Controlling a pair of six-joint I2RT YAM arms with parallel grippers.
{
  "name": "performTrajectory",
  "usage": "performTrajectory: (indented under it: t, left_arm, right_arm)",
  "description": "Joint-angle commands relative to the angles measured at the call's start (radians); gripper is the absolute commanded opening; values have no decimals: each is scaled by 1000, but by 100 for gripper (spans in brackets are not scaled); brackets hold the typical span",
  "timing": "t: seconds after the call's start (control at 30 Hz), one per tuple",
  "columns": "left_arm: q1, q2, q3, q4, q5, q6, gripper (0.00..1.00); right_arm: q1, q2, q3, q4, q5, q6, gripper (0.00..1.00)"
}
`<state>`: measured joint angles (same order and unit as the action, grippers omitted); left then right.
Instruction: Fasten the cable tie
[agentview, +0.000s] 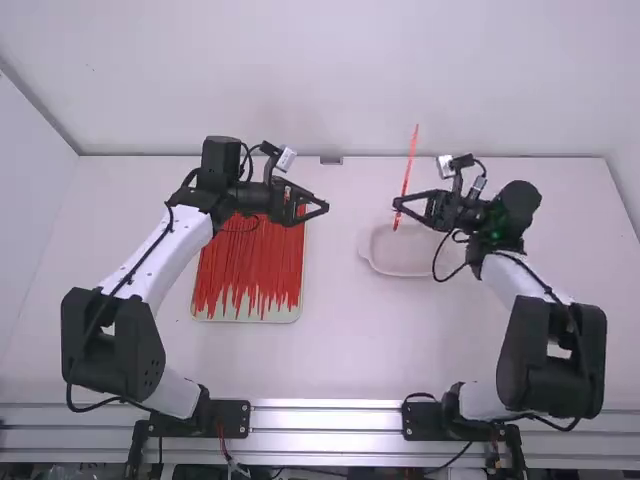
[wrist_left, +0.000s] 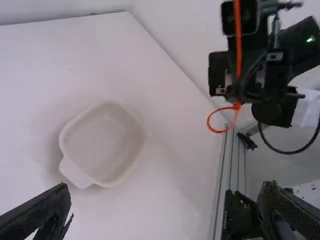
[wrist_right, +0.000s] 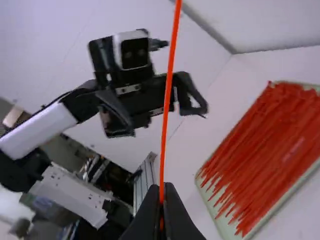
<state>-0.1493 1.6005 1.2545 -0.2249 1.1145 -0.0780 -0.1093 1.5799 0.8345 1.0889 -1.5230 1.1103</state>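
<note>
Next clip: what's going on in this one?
The right gripper is shut on a single red cable tie, holding it upright in the air by the far edge of a white dish. The tie's lower end forms a small closed loop, and its long tail points up. The left gripper is open and holds nothing. It hovers over the far end of a tray of loose red ties.
</note>
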Motion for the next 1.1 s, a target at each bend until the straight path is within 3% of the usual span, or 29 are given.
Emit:
performTrajectory:
  t: [0.0, 0.23, 0.6, 0.8, 1.07]
  left_arm:
    - [5, -14, -1, -3, 26, 24, 99]
    - [-2, -14, -1, -1, 19, 52, 99]
    - [2, -14, -1, 47, 21, 45, 99]
    - [-1, -14, -1, 77, 21, 45, 99]
    - [-1, -14, -1, 83, 21, 45, 99]
  right_arm:
    - [12, -24, 66, -10, -34, 53, 0]
    - [37, -24, 171, -88, -33, 55, 0]
    - [91, -24, 433, -177, -23, 217, 0]
    - [53, -24, 592, -352, -8, 218, 0]
    - [9, -21, 667, -605, 24, 149, 0]
